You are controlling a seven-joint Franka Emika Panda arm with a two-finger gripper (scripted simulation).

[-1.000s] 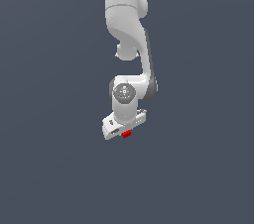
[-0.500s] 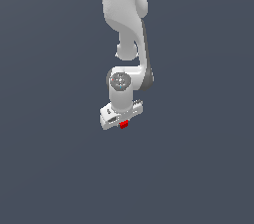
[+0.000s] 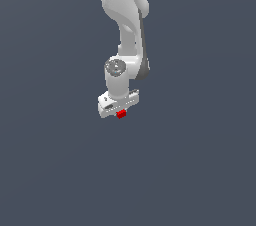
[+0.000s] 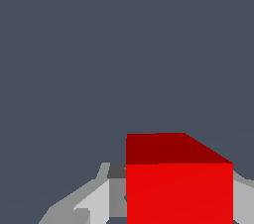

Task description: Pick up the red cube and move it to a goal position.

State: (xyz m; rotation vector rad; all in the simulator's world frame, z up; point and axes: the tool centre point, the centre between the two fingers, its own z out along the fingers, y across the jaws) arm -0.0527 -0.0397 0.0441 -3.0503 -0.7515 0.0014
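The red cube [image 3: 121, 114] is a tiny bright red block held just under the white gripper [image 3: 120, 112] at the middle of the exterior view. The gripper hangs from the white arm and is shut on the cube, which is carried in the air. In the wrist view the red cube [image 4: 178, 188] fills the near part of the picture between the grey fingers [image 4: 94, 203]. No goal marker shows in either view.
The white arm [image 3: 125, 30] comes down from the top of the exterior view. All around it is plain dark grey-blue background [image 3: 200, 160], with no other object or edge in view.
The arm and the gripper with the cube have moved up and a little to the exterior view's left. The cube has stayed in the gripper's hold.
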